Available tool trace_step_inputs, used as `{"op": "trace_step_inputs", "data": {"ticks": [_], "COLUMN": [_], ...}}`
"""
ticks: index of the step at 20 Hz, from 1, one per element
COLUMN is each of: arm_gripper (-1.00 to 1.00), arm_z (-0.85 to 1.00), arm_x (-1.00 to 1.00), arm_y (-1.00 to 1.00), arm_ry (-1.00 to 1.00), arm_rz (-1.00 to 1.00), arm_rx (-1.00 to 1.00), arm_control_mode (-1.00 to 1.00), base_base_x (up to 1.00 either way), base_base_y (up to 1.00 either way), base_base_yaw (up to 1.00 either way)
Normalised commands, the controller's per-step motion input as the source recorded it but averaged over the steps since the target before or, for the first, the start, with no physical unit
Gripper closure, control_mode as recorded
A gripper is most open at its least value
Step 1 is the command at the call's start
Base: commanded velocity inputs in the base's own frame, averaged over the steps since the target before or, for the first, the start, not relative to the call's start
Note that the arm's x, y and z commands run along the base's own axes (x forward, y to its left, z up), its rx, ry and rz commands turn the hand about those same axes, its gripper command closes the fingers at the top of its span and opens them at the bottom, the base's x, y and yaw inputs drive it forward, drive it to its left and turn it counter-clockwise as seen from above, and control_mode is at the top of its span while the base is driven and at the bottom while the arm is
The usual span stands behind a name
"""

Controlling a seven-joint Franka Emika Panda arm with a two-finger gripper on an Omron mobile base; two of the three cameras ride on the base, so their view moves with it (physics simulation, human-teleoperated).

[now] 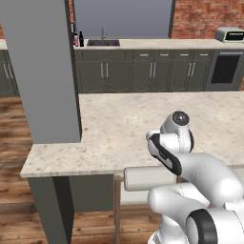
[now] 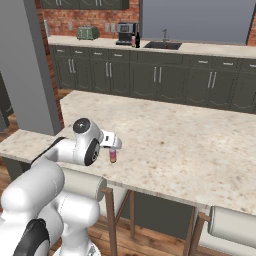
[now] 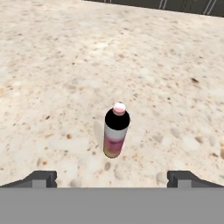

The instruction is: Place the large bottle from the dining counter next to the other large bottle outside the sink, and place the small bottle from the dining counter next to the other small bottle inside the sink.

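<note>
A: Bottle first. How did the small bottle look?

B: Short and slim, standing upright on the speckled beige worktop of the dining counter, with a pale pink cap, a dark upper body and a pinkish lower part.

A: And the arm?

B: Folded low over the near edge, wrist pointing at the bottle. The gripper stood fully open, holding nothing, its fingertips apart on either side and short of the bottle.

A: Any difference between views?

B: In the left base view the arm hid the small bottle; the right base view showed it just beyond the hand. Both showed the sink on the far wall, with a tall pink bottle and a black bottle beside it.
</note>
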Motion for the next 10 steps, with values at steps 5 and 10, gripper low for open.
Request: {"op": "trace_step_inputs", "data": {"ticks": [5,10], "arm_gripper": [-1.0,-1.0], "arm_z": [-0.12,-0.08], "arm_x": [0.01,0.0], "arm_y": [0.0,0.0], "arm_ry": [0.0,0.0], "arm_rz": [0.0,0.0], "arm_rx": [0.0,0.0], "arm_control_mode": [-1.0,-1.0], "base_base_x": [0.0,0.0], "base_base_y": [0.0,0.0], "base_base_yaw": [0.0,0.0]}}
